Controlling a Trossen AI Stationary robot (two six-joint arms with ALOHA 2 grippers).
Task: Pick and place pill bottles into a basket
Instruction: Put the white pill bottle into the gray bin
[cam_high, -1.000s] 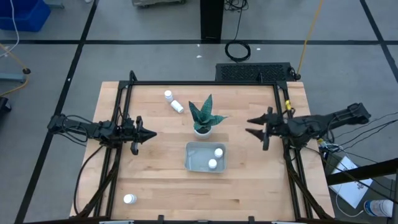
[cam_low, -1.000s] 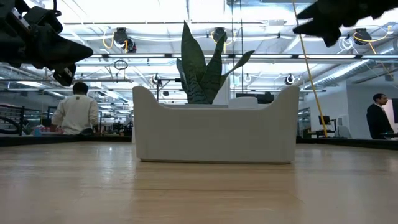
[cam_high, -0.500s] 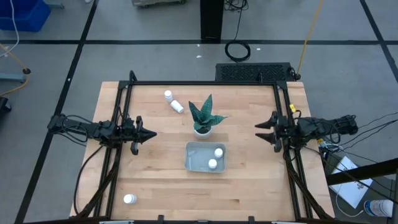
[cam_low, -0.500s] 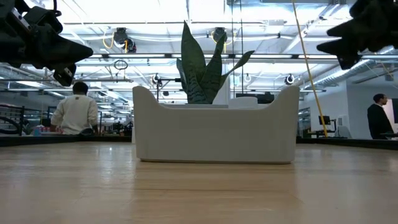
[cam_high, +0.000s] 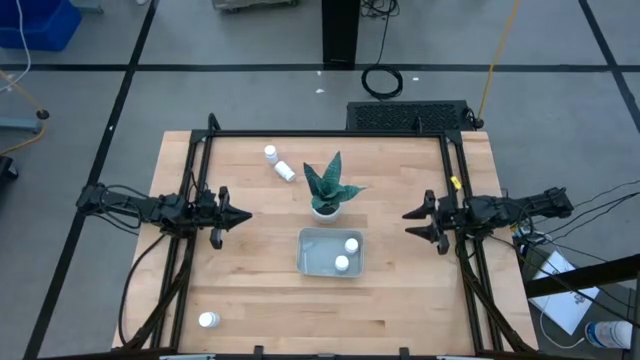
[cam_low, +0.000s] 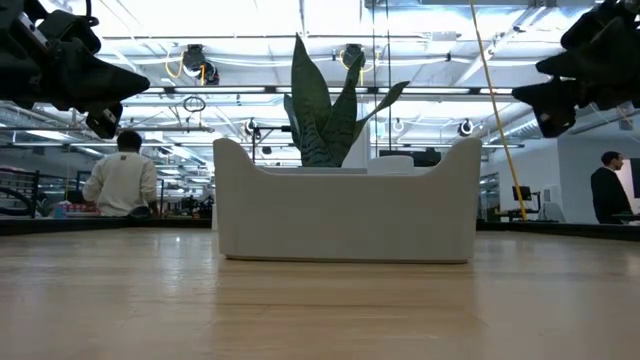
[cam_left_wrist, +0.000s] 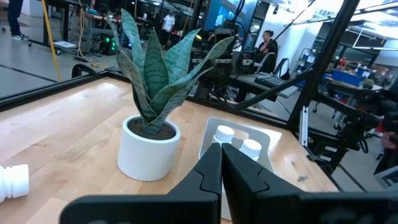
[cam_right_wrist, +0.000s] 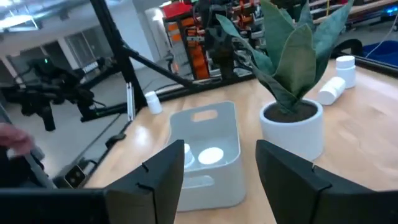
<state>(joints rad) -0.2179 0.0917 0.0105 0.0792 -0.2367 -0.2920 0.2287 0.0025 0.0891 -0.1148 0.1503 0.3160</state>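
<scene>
While my right gripper (cam_high: 414, 222) hangs with fingers spread and empty, right of the basket (cam_high: 312, 259), my left gripper (cam_high: 243, 215) waits clenched on nothing, left of it. Two pill bottles (cam_high: 342, 264) stand inside the basket (three others lie on the table outside it).
</scene>
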